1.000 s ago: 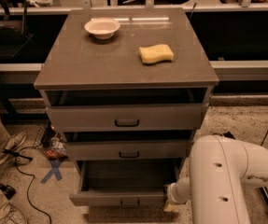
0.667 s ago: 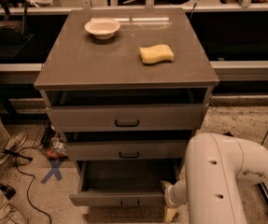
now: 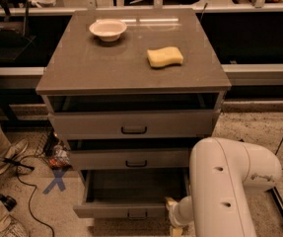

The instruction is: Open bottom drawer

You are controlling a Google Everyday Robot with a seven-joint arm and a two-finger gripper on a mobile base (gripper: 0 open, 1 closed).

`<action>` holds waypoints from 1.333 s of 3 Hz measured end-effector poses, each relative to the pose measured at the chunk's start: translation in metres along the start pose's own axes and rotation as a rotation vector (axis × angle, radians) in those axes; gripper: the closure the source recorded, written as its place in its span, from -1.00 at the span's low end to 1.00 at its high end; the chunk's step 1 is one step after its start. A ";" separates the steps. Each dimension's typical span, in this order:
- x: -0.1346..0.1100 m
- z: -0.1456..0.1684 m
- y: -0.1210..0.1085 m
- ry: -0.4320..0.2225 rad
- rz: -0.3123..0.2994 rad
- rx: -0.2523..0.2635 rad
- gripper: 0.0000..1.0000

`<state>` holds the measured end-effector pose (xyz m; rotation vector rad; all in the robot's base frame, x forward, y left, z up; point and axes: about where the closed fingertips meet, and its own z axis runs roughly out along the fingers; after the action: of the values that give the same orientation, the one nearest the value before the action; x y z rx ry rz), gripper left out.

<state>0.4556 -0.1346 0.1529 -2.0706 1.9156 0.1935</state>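
The grey cabinet (image 3: 131,73) has three drawers. The bottom drawer (image 3: 126,210) is pulled out, and its dark inside (image 3: 131,184) shows. Its small dark bar handle (image 3: 137,214) is on the low front panel. My gripper (image 3: 173,217) is low at the right end of that front panel, in view just left of my white arm (image 3: 225,186). The gripper is to the right of the handle, not on it.
The top drawer (image 3: 133,124) and middle drawer (image 3: 131,158) stand slightly out. A white bowl (image 3: 108,29) and a yellow sponge (image 3: 165,57) lie on the cabinet top. A person's legs and shoe (image 3: 3,152) and cables (image 3: 30,191) are at the left, by a blue floor cross (image 3: 57,180).
My arm has shifted a little to the left, towards the bottom drawer's right end. The drawers have not visibly moved.
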 end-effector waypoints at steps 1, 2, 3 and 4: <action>-0.002 0.000 0.004 -0.017 -0.002 0.002 -0.63; 0.000 -0.005 0.007 -0.024 -0.001 0.016 -0.17; 0.002 -0.010 0.008 -0.025 0.000 0.030 0.30; 0.002 -0.011 0.008 -0.025 0.001 0.034 0.77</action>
<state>0.4466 -0.1408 0.1613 -2.0359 1.8929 0.1850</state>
